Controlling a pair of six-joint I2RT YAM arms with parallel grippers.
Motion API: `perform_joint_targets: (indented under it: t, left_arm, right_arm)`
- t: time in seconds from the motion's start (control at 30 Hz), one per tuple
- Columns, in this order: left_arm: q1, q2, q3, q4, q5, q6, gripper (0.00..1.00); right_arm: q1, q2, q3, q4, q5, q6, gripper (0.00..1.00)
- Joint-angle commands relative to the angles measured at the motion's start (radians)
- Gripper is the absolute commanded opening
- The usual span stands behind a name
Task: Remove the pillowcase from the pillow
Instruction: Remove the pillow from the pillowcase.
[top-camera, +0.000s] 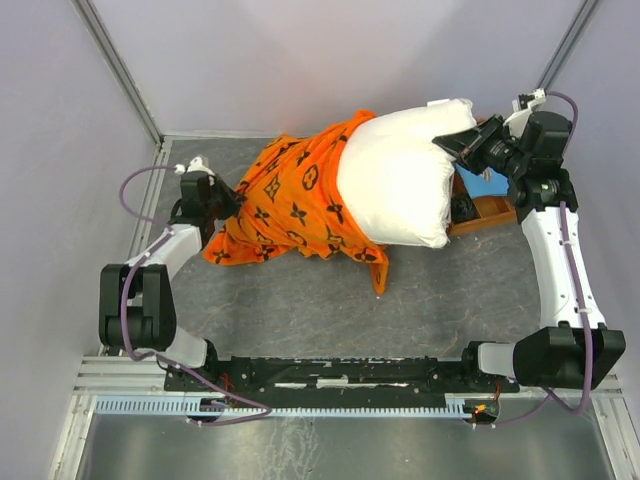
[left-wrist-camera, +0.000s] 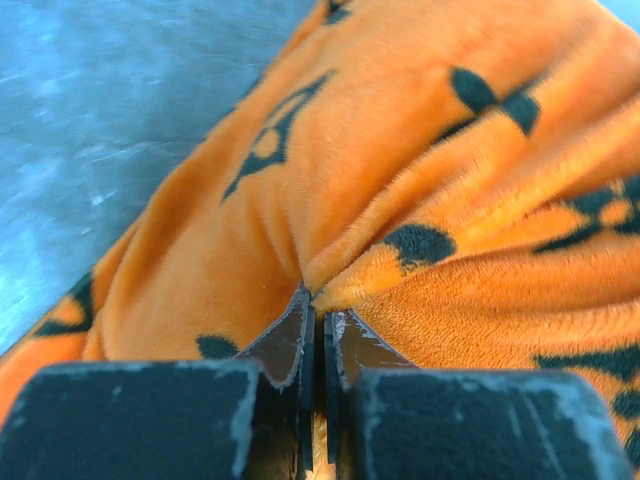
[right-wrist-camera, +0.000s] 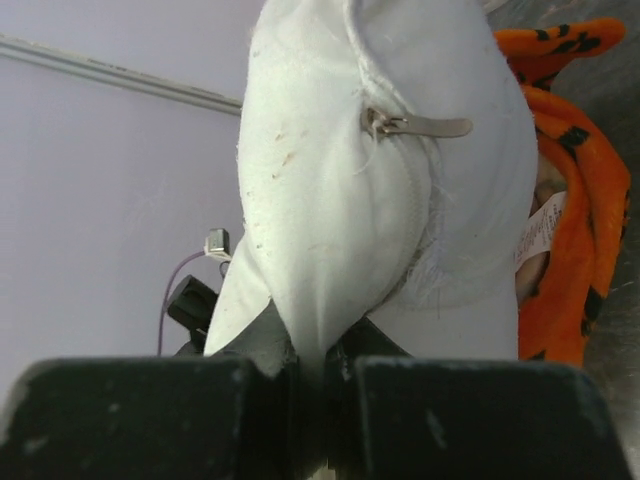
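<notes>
Our left hand (left-wrist-camera: 318, 312) is clenched on a fold of the orange pillowcase (top-camera: 290, 205) at its left end, while our right hand (right-wrist-camera: 318, 350) grips a corner of the white pillow (top-camera: 395, 185) at the far right. We see the pillow mostly bared held up above the grey surface (top-camera: 330, 310), its left end inside the bunched pillowcase and its right end beside a wooden tray (top-camera: 492, 212). A metal zipper pull (right-wrist-camera: 415, 125) shows on the pillow's seam.
</notes>
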Motion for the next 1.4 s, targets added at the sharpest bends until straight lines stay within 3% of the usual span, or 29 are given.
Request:
perform_joint_targets:
  t: [0.0,0.17,0.3,0.4,0.5,0.53,0.6,0.77,1.03,1.13,1.23,1.27,1.37]
  left_arm:
    - [0.179,-0.037,-0.142,-0.145,-0.378,-0.091,0.03]
    - [0.231,-0.142,-0.277,-0.119,-0.398,-0.093,0.03]
    - [0.222,-0.275,-0.346,-0.014,-0.221,-0.041,0.05]
    - [0.138,-0.455,-0.348,-0.012,-0.244,0.006,0.41]
    - [0.032,-0.651,-0.319,0.005,-0.284,0.054,0.98]
    - [0.014,-0.677,-0.311,0.036,-0.27,0.065,0.99]
    - [0.006,-0.654,-0.271,0.082,-0.204,0.089,0.99]
    - [-0.028,-0.375,-0.015,0.094,0.004,0.134,0.99]
    - [-0.18,-0.024,0.266,0.104,0.044,0.235,0.99]
    - [-0.214,0.079,0.336,0.059,-0.008,0.276,0.96]
    - [-0.214,0.102,0.324,0.051,-0.057,0.283,0.58]
    - [-0.213,0.1,0.317,0.04,-0.092,0.281,0.31]
    - [-0.208,0.092,0.313,-0.009,-0.223,0.29,0.1]
  right_arm:
    - [-0.049,0.008,0.249,0.155,-0.015,0.039,0.02]
    - [-0.075,0.055,0.331,0.278,-0.066,0.153,0.02]
    - [-0.057,0.053,0.18,0.382,-0.075,0.207,0.02]
    - [-0.018,0.071,0.091,0.392,-0.083,0.19,0.02]
    - [0.027,0.095,0.039,0.394,-0.111,0.156,0.02]
    - [0.043,0.101,0.035,0.381,-0.111,0.135,0.02]
    - [0.074,0.109,0.029,0.356,-0.106,0.094,0.02]
    - [0.141,0.118,0.043,0.293,-0.115,0.019,0.02]
    - [0.153,0.054,0.009,0.246,-0.106,-0.034,0.02]
    - [0.153,0.043,-0.001,0.236,-0.105,-0.039,0.02]
    - [0.152,0.025,0.003,0.203,-0.104,-0.07,0.02]
    - [0.153,0.016,0.007,0.19,-0.097,-0.082,0.02]
    - [0.15,0.0,0.016,0.171,-0.072,-0.103,0.02]
